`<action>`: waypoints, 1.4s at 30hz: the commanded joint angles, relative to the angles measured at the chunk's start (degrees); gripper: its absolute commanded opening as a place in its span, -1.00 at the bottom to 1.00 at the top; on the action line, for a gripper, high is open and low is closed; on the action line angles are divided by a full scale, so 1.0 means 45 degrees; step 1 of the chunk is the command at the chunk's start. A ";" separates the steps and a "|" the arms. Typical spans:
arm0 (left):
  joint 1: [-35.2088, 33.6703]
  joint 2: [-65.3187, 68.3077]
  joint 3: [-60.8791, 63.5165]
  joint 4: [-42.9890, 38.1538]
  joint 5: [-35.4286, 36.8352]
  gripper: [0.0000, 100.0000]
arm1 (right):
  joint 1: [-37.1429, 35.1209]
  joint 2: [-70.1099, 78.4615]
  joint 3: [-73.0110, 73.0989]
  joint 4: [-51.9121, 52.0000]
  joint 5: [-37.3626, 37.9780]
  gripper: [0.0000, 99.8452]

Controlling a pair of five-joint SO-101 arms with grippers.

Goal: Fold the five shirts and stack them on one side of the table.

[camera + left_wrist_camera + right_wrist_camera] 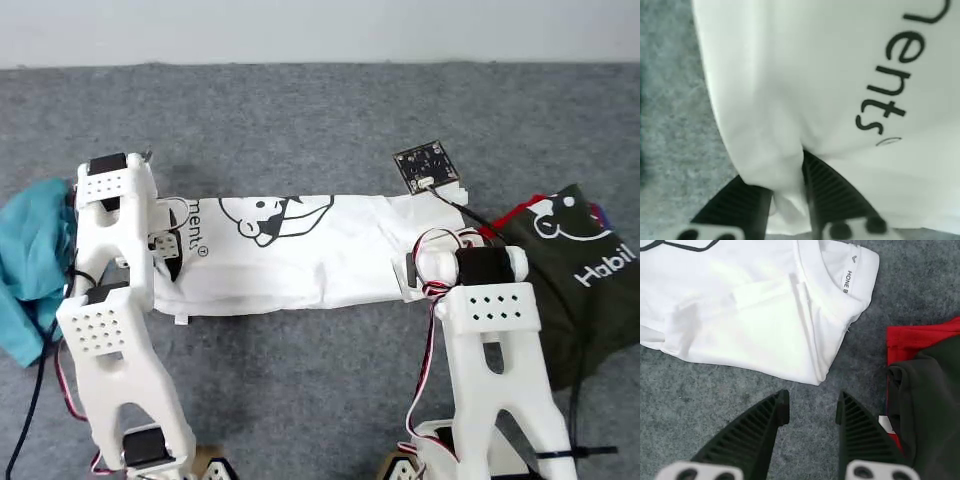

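ok so the whole thing here comes down to how the white shirt (300, 255) lies: it's folded into a long strip on the grey table (320, 120), and its long axis runs straight across from one arm to the other, so each arm has one end of it. The left gripper (785, 175) is at the end with the printed lettering and it's clamped down on a fold of the white fabric, you can see the cloth bunched up between the two jaws in the left wrist view. The right gripper (812, 400) is at the other end, jaws part open with nothing in them, sitting over bare table just short of the collar end. In its own wrist view the collar corner is just ahead of the claw and a bit off to one side, close but not touching. So my guess is the next fold goes end to end along that long axis, and the right arm is clearly the nearer one for the collar end, it'd only need to nudge forward onto the cloth edge to get a bite. One thing I'd watch: the black shirt (930, 405) with a red shirt (920, 335) under it sits right beside that claw on the far side from the white one, so drifting that way could snag the wrong fabric. The teal shirt (30, 250) is bunched up over by the left arm, at the table's edge.
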 commanded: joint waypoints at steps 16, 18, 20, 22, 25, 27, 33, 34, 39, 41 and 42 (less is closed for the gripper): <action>-0.3751 -0.2149 -0.0830 0.0899 0.0000 -0.97 | 0.0068 -0.0342 -0.0098 -0.0166 0.0117 -0.67; -0.3321 -0.2188 -0.0830 0.0899 0.0000 -0.97 | 0.0068 -0.0342 -0.0098 -0.0166 0.0117 -0.67; -0.2657 -0.2188 -0.0830 0.0918 0.0020 -0.97 | 0.0068 -0.0342 -0.0098 -0.0166 0.0117 -0.67; -0.1817 -0.2188 -0.0830 0.0918 0.0039 -0.97 | 0.0068 -0.0342 -0.0098 -0.0166 0.0117 -0.67; -0.0469 -0.2462 -0.0811 0.0918 0.0078 -0.97 | 0.0147 -0.0342 -0.0098 -0.0186 0.0137 -0.67; 0.0430 -0.2969 -0.0654 0.0918 0.0078 -0.97 | 0.0166 -0.0342 -0.0078 -0.0186 0.0137 -0.67; 0.2442 -0.5060 0.0127 0.0918 0.0020 -0.97 | 0.0166 -0.0322 -0.0078 -0.0186 0.0137 -0.67; 0.2735 -0.5314 0.0147 0.0918 0.0020 -0.97 | 0.0205 -0.0322 -0.0059 -0.0186 0.0137 -0.67; 0.4669 -0.5607 0.0147 0.0899 0.0020 -0.97 | 0.1670 -0.0225 0.1055 -0.1182 0.0156 -0.67; 0.5626 -0.5568 0.0147 0.0879 0.0020 -0.97 | 0.2491 -0.0049 0.1231 -0.1260 0.0156 -0.67; 0.6095 -0.5509 0.0088 0.0879 0.0020 -0.97 | 0.2882 0.0049 0.1231 -0.1260 0.0156 -0.67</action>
